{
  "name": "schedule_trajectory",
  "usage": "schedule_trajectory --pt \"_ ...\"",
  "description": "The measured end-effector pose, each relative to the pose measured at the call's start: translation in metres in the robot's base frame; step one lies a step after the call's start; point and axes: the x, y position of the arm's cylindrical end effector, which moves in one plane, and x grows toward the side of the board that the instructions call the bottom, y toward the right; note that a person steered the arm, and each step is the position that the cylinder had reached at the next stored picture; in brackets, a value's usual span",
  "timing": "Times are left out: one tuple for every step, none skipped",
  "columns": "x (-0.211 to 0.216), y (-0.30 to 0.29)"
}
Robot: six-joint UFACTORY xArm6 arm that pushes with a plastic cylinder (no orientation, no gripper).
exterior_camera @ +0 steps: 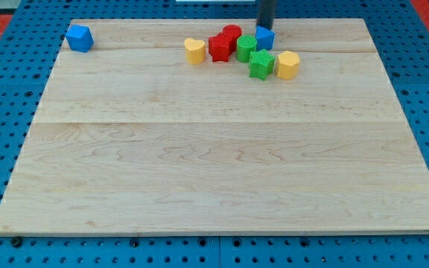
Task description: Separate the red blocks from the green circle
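No pincer here, just my tip (264,27) touching the blue block (265,38) right of the green circle (246,48). Red star (219,47) and red cylinder (232,34) hug the circle's left on the worktop (199,164).

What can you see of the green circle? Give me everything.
The green circle is a short, bright green cylinder, plastic-looking, standing flat-side up near the board's top edge. It sits within the cluster: the red star presses against its left, a red cylinder is at its upper left, the blue block at its upper right, the green star just below. My tip is behind the blue block.
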Motion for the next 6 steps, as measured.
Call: schedule_trajectory --pt "0.024 0.03" --pt "0.052 0.035" --pt "0.01 0.032" --pt "0.009 -0.017" --pt "0.032 -0.045" --pt "0.078 -0.055"
